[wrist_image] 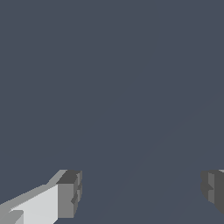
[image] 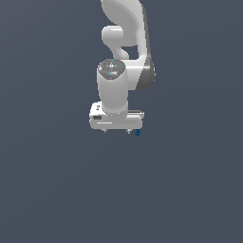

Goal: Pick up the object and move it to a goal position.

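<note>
In the exterior view the white arm hangs down at the middle, and its gripper (image: 116, 130) points at the grey floor with only the fingertips showing below the hand. The object, a tiny blue roundish thing (image: 137, 133), sits just beside the gripper's fingertip on the exterior view's right, outside the fingers. In the wrist view the gripper (wrist_image: 140, 192) is open, with one dark pad (wrist_image: 70, 192) and the other pad (wrist_image: 213, 187) far apart and nothing between them. The object does not show in the wrist view.
A plain dark grey floor (image: 57, 190) fills both views. No other objects or edges show.
</note>
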Tool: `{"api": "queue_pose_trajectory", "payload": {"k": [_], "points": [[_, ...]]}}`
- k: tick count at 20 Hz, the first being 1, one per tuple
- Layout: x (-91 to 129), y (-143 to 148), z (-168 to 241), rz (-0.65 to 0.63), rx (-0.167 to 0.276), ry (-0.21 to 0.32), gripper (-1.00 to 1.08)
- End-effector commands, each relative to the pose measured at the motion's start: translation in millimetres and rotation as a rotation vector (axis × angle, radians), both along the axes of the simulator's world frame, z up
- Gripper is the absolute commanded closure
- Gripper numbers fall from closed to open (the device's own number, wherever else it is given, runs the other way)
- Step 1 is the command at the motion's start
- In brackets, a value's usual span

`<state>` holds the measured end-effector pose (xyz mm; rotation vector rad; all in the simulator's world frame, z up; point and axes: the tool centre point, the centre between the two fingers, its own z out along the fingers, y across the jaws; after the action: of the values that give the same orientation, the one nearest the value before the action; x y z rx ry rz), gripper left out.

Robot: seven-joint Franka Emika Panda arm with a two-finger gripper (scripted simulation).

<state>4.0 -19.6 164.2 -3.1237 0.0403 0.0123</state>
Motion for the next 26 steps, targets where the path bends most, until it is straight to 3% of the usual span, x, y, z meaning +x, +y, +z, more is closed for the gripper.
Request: {"api": "queue_pose_trajectory", "payload": {"k": [1,12,19,26], "points": [[0,0,0,0.0,0.0,0.0,-0.92],[3,-32,-5,-0.017,-0.016,-0.003,-0.92],[-3,-19,-11,0.035,-0.017,-0.003,-0.92],[-22,20,-30,0.202,-0.019,-0.005,-0.92]]}}
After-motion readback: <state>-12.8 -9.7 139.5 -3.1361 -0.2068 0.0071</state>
